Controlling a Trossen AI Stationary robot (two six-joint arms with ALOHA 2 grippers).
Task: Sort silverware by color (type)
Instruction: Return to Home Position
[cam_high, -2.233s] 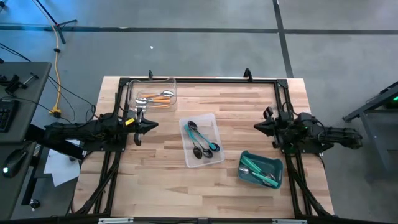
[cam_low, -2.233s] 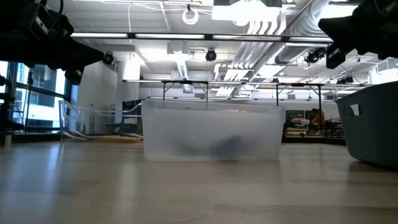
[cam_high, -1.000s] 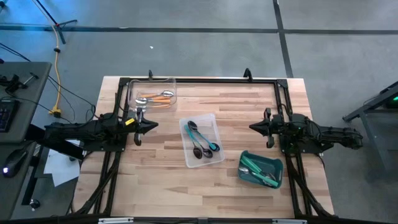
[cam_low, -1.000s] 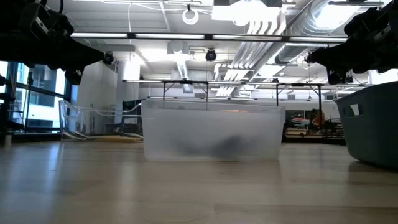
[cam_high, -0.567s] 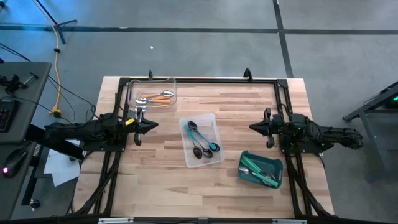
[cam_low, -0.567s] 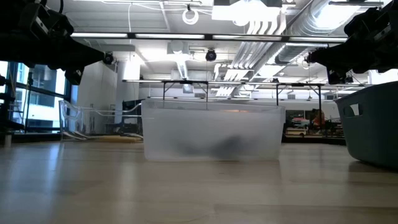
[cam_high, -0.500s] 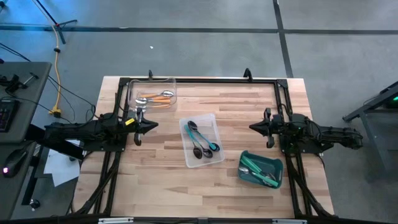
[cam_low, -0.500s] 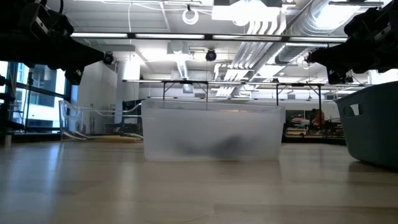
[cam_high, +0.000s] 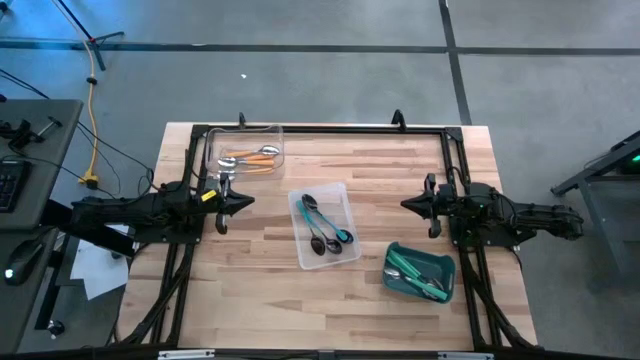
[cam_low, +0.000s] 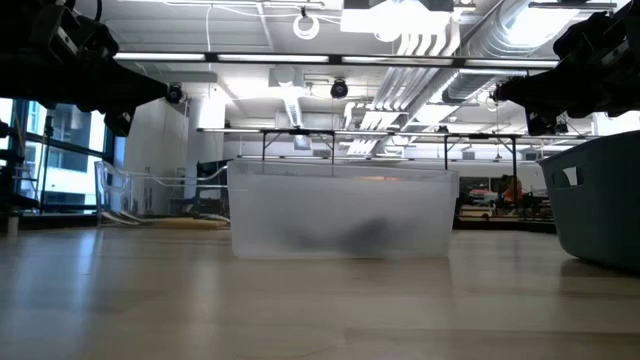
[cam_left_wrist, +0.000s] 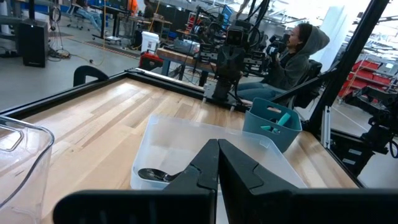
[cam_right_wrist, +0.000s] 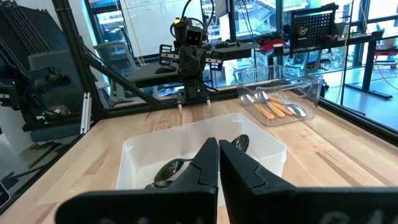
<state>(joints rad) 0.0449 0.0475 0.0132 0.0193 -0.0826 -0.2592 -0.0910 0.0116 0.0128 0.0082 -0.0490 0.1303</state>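
Note:
The silverware lies in three containers in the high view. Orange-handled spoons (cam_high: 250, 157) lie in a clear tray (cam_high: 275, 135) at the far left. Blue-handled spoons (cam_high: 322, 228) lie in a clear tray (cam_high: 340, 190) at the table's middle. Green-handled spoons (cam_high: 415, 272) lie in a teal bin (cam_high: 442, 262) at the near right. My left gripper (cam_high: 245, 203) hovers shut at the table's left, pointing level toward the middle tray (cam_left_wrist: 168, 134). My right gripper (cam_high: 405, 204) hovers shut at the right, facing it (cam_right_wrist: 261, 146). Neither holds anything.
A black frame (cam_high: 320, 128) runs along the table's edges. Bare wood lies between the trays and along the near edge (cam_high: 270, 300). A person in a grey hooded top (cam_left_wrist: 298, 53) sits beyond the table's right side. Workbenches fill the room behind.

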